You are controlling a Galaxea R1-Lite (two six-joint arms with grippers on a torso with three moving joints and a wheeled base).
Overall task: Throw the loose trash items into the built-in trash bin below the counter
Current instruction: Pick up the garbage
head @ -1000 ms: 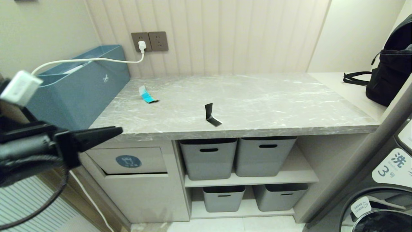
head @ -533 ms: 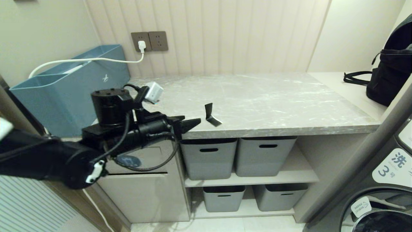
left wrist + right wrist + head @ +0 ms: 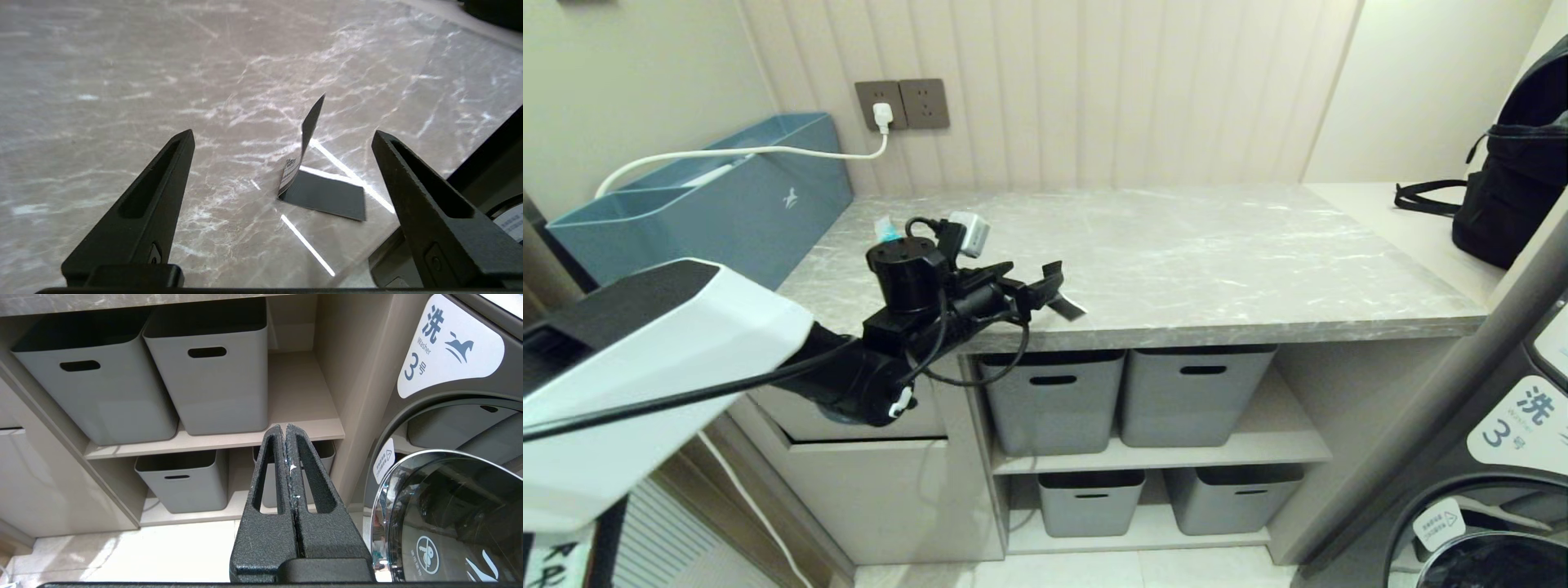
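The left claw (image 3: 1045,287) reaches over the front edge of the grey marble bench (image 3: 1217,245), its jaws spread wide and empty, framing the dark grey bent strip (image 3: 322,179). The strip sits near the bench's front edge at the claw's 12 o'clock, one flap flat, the other standing. The turquoise-and-white wrapper piece (image 3: 883,228) lies at the bench's 9 o'clock. The right claw (image 3: 286,457) hangs clenched before the grey tubs (image 3: 206,371).
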